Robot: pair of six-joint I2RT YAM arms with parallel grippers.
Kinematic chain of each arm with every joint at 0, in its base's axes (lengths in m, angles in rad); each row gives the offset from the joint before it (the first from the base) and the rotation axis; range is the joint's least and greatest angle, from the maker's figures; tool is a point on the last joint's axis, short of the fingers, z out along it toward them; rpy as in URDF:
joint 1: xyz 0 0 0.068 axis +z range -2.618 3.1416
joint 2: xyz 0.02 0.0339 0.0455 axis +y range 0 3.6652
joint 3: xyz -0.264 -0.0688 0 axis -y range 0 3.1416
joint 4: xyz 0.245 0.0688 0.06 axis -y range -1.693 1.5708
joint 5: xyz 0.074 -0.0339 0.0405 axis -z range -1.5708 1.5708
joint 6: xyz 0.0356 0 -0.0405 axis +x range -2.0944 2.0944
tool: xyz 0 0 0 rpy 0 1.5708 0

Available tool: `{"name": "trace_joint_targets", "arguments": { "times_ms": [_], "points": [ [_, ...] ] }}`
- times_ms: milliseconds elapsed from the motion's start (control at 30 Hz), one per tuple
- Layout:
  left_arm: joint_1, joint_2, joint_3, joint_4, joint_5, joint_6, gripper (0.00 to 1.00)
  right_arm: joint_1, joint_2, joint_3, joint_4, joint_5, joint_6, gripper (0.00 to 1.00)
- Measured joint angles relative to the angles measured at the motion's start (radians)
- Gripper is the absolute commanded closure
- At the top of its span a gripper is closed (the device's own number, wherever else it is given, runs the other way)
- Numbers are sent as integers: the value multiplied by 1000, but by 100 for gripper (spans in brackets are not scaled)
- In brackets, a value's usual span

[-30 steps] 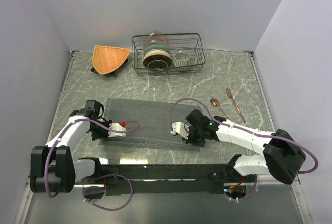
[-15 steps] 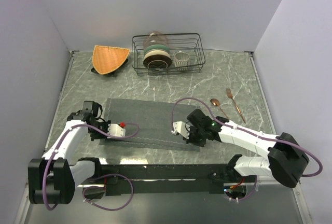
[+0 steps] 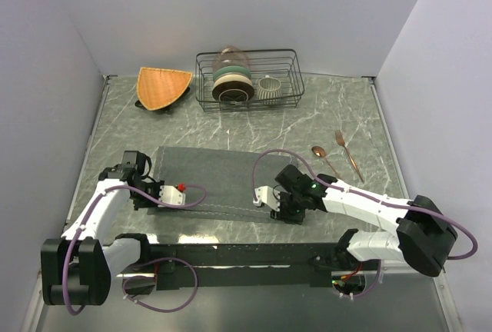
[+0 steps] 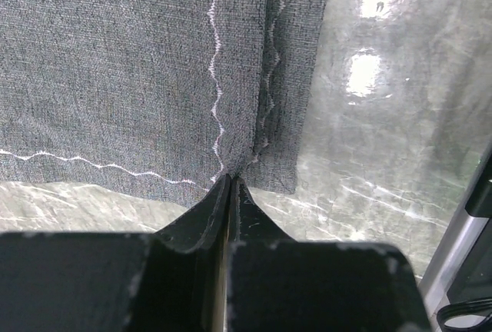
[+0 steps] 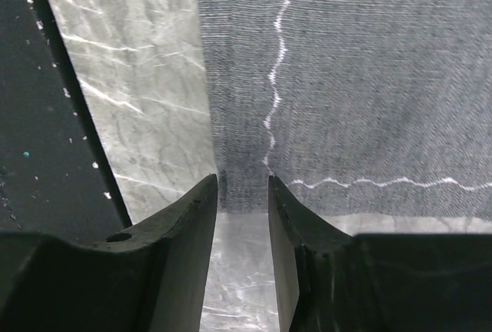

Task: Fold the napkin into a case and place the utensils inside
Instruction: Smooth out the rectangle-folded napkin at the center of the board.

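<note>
The dark grey napkin point(image 3: 219, 178) lies flat on the marble table as a wide rectangle with white stitching. My left gripper point(image 3: 147, 196) is at its near left corner, shut on the cloth's edge point(image 4: 231, 178). My right gripper point(image 3: 287, 210) is at the near right corner, and in the right wrist view point(image 5: 242, 186) its jaws are open and straddle the napkin's edge point(image 5: 246, 155). The copper utensils lie to the right of the napkin: a spoon point(image 3: 321, 157) and a fork point(image 3: 347, 154). No folded case shows.
A wire rack point(image 3: 247, 78) with stacked bowls and a ribbed cup stands at the back. An orange fan-shaped mat point(image 3: 161, 86) lies to its left. A black rail point(image 3: 246, 253) runs along the near edge. Walls close in on three sides.
My right gripper has shifted a little toward the near edge, to the napkin's near right corner. My left gripper has closed on the left corner, and its arm has swung slightly outward.
</note>
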Motion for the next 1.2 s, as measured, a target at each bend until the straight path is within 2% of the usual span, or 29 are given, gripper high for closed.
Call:
{"name": "trace_joint_targets", "arguments": {
  "times_ms": [200,300,333,467,833,967,1200],
  "points": [
    [0,-3,0,-9,0,0,94,21,27,0,3,7,0,70],
    [0,-3,0,-11,0,0,94,24,34,0,10,19,2,80],
    [0,-3,0,-12,0,0,94,25,35,0,11,25,4,88],
    [0,-3,0,-13,0,0,94,28,35,0,19,38,13,100],
    [0,-14,17,-40,0,0,95,29,-28,0,0,50,14,100],
    [0,-30,26,-61,1,9,99,29,-64,0,-10,50,7,100],
    [0,-31,33,-114,0,35,99,29,-66,0,-23,45,-5,100]
  ]
}}
